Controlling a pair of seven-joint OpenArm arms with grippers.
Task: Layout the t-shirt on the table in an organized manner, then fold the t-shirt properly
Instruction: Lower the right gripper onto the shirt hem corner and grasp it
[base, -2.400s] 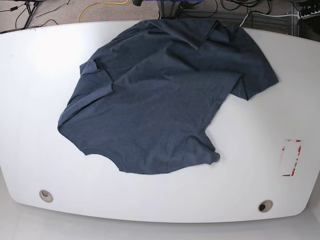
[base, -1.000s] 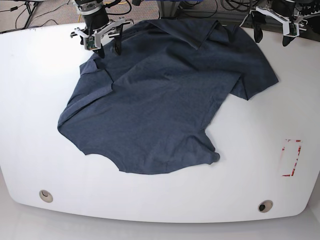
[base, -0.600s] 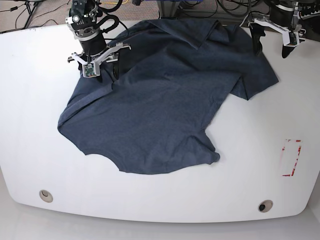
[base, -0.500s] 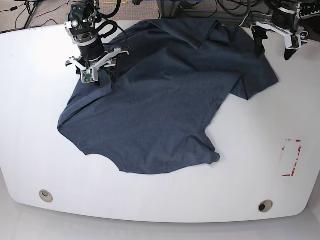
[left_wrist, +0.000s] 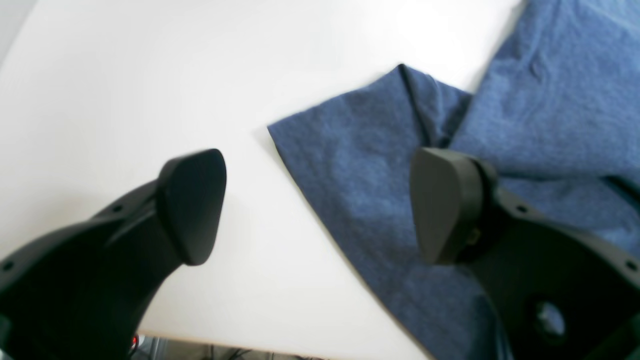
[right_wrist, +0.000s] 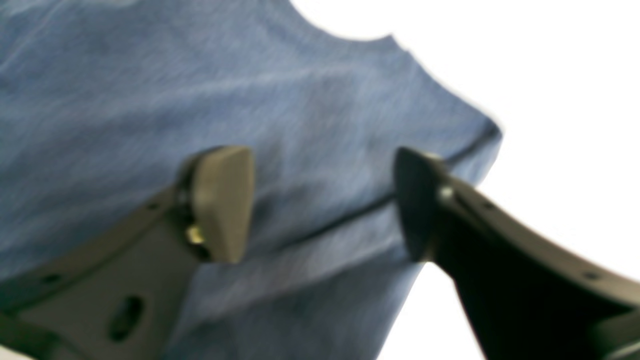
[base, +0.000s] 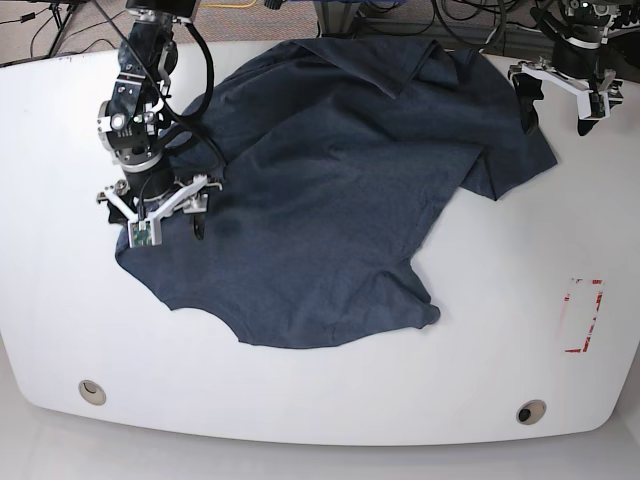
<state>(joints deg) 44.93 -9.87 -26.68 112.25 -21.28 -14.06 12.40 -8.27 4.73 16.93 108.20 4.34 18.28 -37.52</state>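
Navy t-shirt rumpled, lettering hidden, right claw blurred

Dark navy-blue heathered cotton t-shirt: far edge hidden beyond the glossy white table rim; right wrist view blurred throughout, weave unreadable. Black left arm: cropped by base view's top edge.

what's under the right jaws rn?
Blue t-shirt fabric with a seam line running between the open jaws of the right gripper; bare white table beside it. Whatever lies beneath the cloth is covered.
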